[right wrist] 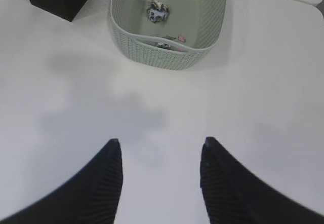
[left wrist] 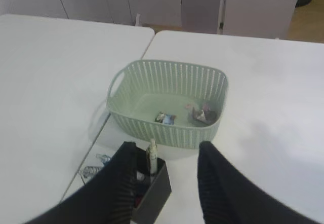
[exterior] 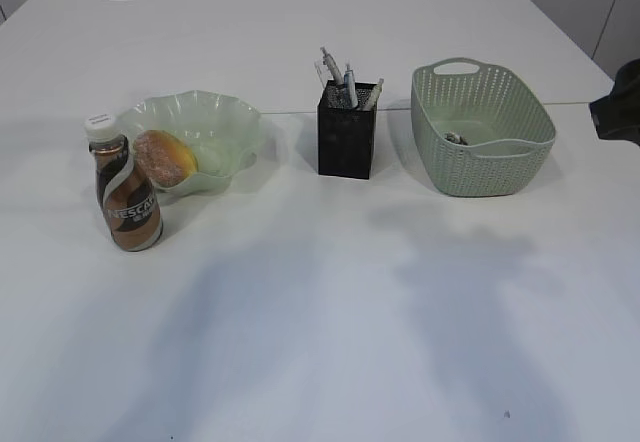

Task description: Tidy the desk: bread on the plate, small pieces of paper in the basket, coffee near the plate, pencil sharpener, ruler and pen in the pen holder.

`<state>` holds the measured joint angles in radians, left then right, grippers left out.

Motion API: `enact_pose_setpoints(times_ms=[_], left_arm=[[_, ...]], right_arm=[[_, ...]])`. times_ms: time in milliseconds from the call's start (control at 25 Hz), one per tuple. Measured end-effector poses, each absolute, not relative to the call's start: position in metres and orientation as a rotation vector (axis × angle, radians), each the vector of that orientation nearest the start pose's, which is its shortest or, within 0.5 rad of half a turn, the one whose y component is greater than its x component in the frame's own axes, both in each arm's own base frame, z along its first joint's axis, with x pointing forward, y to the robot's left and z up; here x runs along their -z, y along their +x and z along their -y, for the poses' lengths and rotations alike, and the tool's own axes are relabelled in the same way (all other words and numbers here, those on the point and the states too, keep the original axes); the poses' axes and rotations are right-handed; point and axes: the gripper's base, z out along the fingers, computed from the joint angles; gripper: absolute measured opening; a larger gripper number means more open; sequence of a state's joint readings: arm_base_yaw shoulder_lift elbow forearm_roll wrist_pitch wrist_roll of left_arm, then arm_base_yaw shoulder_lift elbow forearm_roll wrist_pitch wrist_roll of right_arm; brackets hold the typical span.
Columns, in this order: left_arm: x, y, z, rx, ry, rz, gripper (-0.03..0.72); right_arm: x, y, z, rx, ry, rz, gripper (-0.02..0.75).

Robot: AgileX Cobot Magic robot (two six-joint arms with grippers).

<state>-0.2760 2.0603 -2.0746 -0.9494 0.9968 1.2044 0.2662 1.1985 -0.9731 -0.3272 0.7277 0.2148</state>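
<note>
five task things show on the white surface (exterior: 330, 302), all in the far half, leaving the near stretch bare but for shadows; nearest stands the coffee (exterior: 128, 194), upright and just in front of the plate (exterior: 225, 122), likely the heaviest piece here, its label slick, best taken round the body below the cap since a tall bottle tips easily; behind it the bread (exterior: 165, 156) lies inside the plate against its left wall, soft and light, easy to dent, so a loose hold across its middle would suit; the plate itself looks thin and stiff, its wavy rim a poor place to pinch; toward the middle the pen holder (exterior: 346, 130) stands with pens and what may be the ruler poking out, though i cannot tell each item apart; it is rigid mesh but could topple if nudged at the top; to the right the basket (exterior: 482, 132) holds small crumpled papers, feather-light; the left pincer (left wrist: 164, 186) hangs over the pen holder with its jaws apart and holding nothing; the right pincer (right wrist: 161, 181) hovers above bare surface before the basket, jaws likewise apart and empty; by my judgement nothing stands in the way of either arm, and the tidying looks all but complete.
</note>
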Motion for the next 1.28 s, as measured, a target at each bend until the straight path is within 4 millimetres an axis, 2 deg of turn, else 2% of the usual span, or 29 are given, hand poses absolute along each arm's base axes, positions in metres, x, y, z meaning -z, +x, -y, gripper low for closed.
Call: enact_pose_setpoints(times_ms=[160,400,520,680,800,960,1120,1280], left_arm=[[-0.374,0.42,0.178,0.597,1.208,-1.813,0.255],[-0.371,0.407,0.16,0.474,1.201,-2.109,0.244],[-0.367,0.406,0.147,0.358,1.069,-2.299,0.24],[-0.362,0.41,0.132,0.205,0.797,-2.48,0.239],[-0.367,0.408,0.128,0.192,0.667,-2.516,0.239],[-0.39,0.395,0.124,0.206,0.591,-2.485,0.239],[-0.423,0.369,0.116,0.21,0.57,-2.411,0.239],[-0.446,0.332,0.106,0.212,0.562,-2.373,0.239]], right_arm=[[-0.321,0.24,-0.046,0.146,-0.256,-2.377,0.403],[-0.321,0.24,-0.047,0.12,-0.244,-2.379,0.403],[-0.321,0.24,-0.048,0.106,-0.236,-2.382,0.403],[-0.321,0.24,-0.049,0.091,-0.23,-2.381,0.403],[-0.321,0.24,-0.049,0.089,-0.229,-2.381,0.403],[-0.319,0.238,-0.048,0.101,-0.226,-2.411,0.403],[-0.32,0.232,-0.045,0.123,-0.243,-2.435,0.403],[-0.338,0.217,-0.04,0.13,-0.241,-2.402,0.403]])
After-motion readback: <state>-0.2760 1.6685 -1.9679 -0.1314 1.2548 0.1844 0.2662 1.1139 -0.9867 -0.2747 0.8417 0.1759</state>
